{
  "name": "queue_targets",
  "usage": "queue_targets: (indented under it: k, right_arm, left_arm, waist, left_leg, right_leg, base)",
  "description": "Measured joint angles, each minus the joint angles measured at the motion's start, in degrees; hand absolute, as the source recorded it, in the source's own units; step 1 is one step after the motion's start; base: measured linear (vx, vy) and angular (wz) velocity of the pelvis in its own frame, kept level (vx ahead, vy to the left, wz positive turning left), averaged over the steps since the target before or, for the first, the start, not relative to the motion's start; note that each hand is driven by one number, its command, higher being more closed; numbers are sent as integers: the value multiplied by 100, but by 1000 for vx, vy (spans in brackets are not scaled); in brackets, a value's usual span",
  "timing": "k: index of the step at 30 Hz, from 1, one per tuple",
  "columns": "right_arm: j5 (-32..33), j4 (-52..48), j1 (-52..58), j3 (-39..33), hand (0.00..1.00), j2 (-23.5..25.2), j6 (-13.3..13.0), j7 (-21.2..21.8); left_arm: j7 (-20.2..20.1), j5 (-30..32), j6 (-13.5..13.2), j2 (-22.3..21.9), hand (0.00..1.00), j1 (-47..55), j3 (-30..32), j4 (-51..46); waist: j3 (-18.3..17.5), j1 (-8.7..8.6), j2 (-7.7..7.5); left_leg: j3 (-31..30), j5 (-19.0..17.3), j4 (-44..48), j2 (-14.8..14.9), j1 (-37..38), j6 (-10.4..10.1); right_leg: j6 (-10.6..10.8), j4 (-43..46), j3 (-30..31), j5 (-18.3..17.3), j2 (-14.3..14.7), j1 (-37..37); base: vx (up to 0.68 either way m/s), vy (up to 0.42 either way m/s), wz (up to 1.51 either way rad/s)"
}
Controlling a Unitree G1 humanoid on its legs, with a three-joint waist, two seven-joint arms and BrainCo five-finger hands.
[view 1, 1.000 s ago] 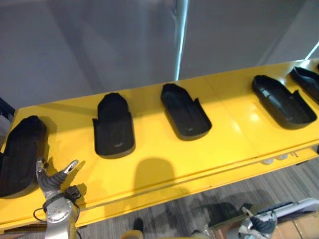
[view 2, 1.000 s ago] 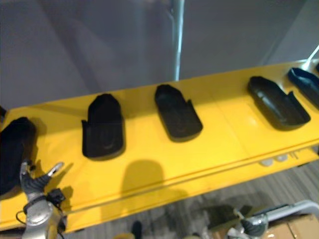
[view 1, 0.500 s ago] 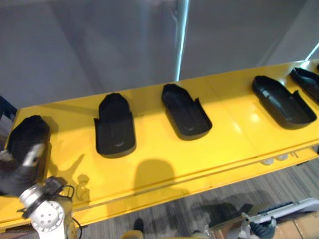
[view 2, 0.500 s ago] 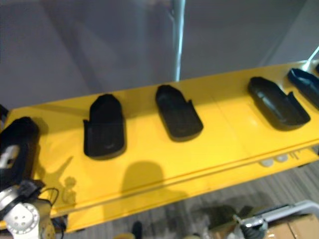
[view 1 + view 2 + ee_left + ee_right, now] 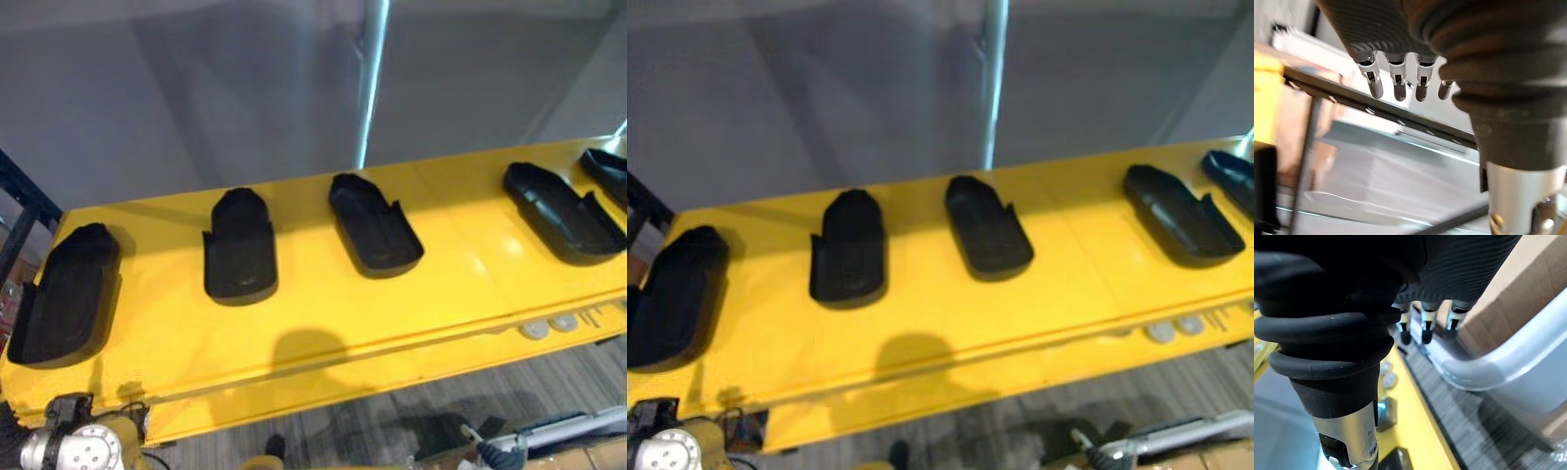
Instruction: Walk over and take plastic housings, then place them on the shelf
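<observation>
Left hand (image 5: 1399, 81) and right hand (image 5: 1425, 327) hang empty, fingers relaxed; nine-o'clock housing (image 5: 64, 294) looks light, rigid: pinch its wall.

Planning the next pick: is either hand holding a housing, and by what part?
Nothing held: left hand and right hand are open and empty; housings lie on the yellow shelf.
</observation>
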Motion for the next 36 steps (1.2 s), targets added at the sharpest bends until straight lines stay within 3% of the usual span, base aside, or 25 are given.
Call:
queue_targets:
  k: [6,12,36]
  right_arm:
    - [-51,-9,2,70,0,-2,0,110]
    - [-92,-64,-38,69,0,-73,1,140]
    - [-211,-222,-166,49,0,-136,58,357]
  left_arm:
    - [-630,-414,161,175,0,-90,69,597]
    - [-849,-624,344,378,0,-343,67,1087]
    - [-566,-859,468,457,0,-873,-47,1464]
  waist:
    - [-36,-2,-49]
    - [-16,-10,75]
    - [97,-159,137]
  left_leg:
    - [6,0,0,0,6,0]
    - [33,0,0,2,4,1]
    - [253,-11,1,32,77,7]
  right_leg:
    - [-3,-9,1,-2,-3,-2]
    - [-6,-10,25,-3,-4,-19]
    - [15,20,222,13,1,-106]
  base:
    - [0,0,0]
    - [0,0,0]
    - [-3,-1,-4]
